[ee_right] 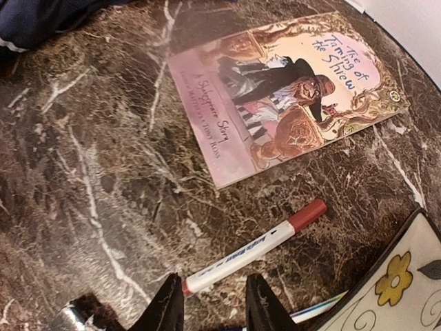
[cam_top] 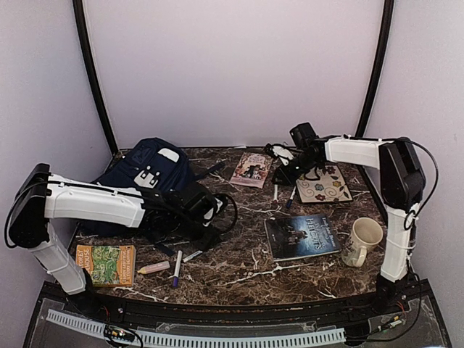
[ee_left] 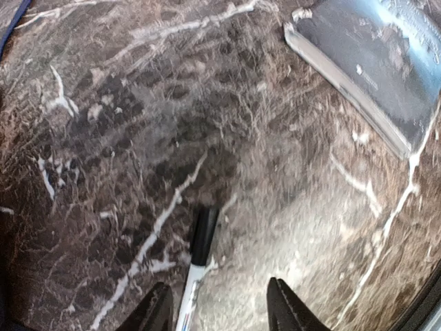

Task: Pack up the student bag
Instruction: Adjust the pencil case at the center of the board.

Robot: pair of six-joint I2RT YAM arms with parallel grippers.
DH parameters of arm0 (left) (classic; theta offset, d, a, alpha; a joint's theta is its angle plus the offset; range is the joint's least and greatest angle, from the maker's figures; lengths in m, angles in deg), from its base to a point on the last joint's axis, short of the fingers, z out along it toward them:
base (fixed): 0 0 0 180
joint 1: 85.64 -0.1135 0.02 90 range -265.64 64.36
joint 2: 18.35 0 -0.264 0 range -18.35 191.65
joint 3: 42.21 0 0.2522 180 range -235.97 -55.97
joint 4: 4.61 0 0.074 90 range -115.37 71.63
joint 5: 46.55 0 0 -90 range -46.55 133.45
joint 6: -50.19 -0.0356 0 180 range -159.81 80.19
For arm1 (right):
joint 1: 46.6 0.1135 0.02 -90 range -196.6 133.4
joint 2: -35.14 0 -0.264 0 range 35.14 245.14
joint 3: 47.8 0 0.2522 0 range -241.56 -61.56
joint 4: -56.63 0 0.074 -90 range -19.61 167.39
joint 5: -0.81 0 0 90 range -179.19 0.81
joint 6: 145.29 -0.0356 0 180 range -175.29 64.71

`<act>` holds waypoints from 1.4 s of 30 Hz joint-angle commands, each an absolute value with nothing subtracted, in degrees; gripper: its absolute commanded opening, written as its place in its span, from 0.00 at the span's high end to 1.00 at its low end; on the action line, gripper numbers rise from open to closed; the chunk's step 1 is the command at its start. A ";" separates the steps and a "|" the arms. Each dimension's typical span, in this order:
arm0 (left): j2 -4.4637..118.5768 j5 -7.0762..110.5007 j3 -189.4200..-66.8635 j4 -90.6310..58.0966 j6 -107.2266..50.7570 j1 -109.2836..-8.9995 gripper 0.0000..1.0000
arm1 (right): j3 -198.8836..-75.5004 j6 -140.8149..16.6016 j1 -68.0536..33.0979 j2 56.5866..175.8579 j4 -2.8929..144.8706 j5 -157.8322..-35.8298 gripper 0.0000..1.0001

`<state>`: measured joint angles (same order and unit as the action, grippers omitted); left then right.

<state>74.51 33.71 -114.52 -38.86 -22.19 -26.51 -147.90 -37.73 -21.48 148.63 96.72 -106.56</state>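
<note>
From where I stand, the packing is at the gathering stage. The student bag (cam_top: pixel 148 174) slumps on the table (cam_top: pixel 239 279) with loose things lying around it, and I see nothing going into it. Whether its top is unzipped I cannot tell.

Just in front of the bag, the left tool (ee_left: pixel 219 298) hangs low over the marble. Its fingers are parted and empty, and a black-capped marker (ee_left: pixel 203 238) lies flat between them.

Well to the right of the bag, past the pink book (ee_right: pixel 275 89), the right tool (ee_right: pixel 210 298) stands over a red-capped marker (ee_right: pixel 251 252). It is released too, its fingers set wider than the pen, whose white end lies by one finger.

I judge the pens come next. Each tool must drop, centre on its pen and clench, then carry it to the bag's mouth, which may need opening first.
</note>
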 commanded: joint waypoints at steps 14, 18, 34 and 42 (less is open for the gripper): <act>92.03 39.86 -125.21 -31.52 -22.78 -33.22 0.40 | -160.78 -42.07 -19.99 163.42 101.89 -95.00 0.66; 91.34 39.89 -123.81 -32.65 -22.86 -33.35 0.42 | -158.68 -42.59 -19.97 162.89 102.01 -94.58 0.67; 77.54 42.39 -104.63 -34.46 -16.76 -33.09 0.57 | -147.85 -43.77 -19.98 156.51 102.87 -96.86 0.87; 68.74 42.96 -98.01 -35.62 -13.55 -31.40 0.63 | -142.34 -44.02 -19.82 153.90 102.45 -99.48 0.90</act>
